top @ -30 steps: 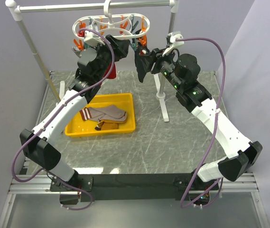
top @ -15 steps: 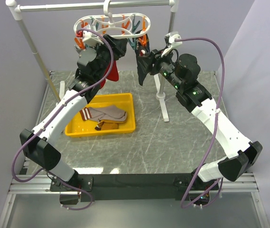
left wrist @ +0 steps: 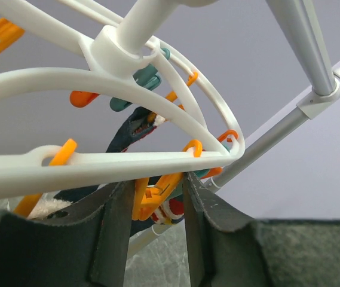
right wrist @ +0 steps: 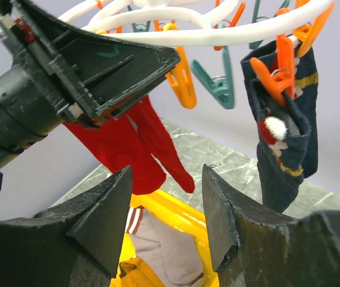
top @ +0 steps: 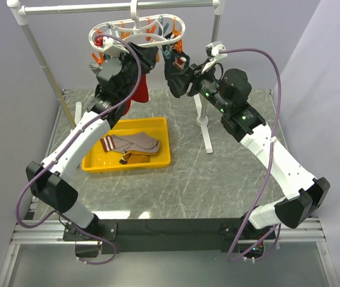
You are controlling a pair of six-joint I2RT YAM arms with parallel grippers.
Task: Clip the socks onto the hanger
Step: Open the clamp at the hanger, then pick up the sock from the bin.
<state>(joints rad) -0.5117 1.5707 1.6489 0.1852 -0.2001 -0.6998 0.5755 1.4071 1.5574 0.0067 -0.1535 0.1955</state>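
- Top view: hanger (top: 135, 15) hangs by its hook from the white rail stand (top: 116, 7), with both arms raised to it.
- Left gripper (top: 147, 54) is at the ring's underside; right gripper (top: 171, 75) is just beside it, on the right.
- Red socks (top: 140, 89) dangle from the ring below the left gripper, so that pair is on the hanger.
- Yellow tray (top: 168, 142) on the table holds the rest: grey-beige socks (top: 138, 142) with a striped cuff, plus one brown-mustard sock (top: 135, 158). None of these is clipped yet.
- Left wrist view: the jaws are narrow and an orange clothespin (left wrist: 153, 197) under the ring sits right between the fingers (left wrist: 113, 233), looking pinched.
- No sock is in that clip or in the gripper here.
- Right wrist view: the fingers (right wrist: 101, 224) stand apart with nothing between them. This pincer is wide and empty, below the ring.
- Two red sock ends hang side by side, and two navy socks are pinned by orange clips at the right rim.
- Count: 1 hanger; 2 red and 2 navy socks hung.
- The tray looks like 2 grey-beige and 1 brown-mustard, but they overlap, so that split is uncertain.
- Judgement: roughly halfway. The tray socks need fetching, and there are plenty of free orange and teal pins.
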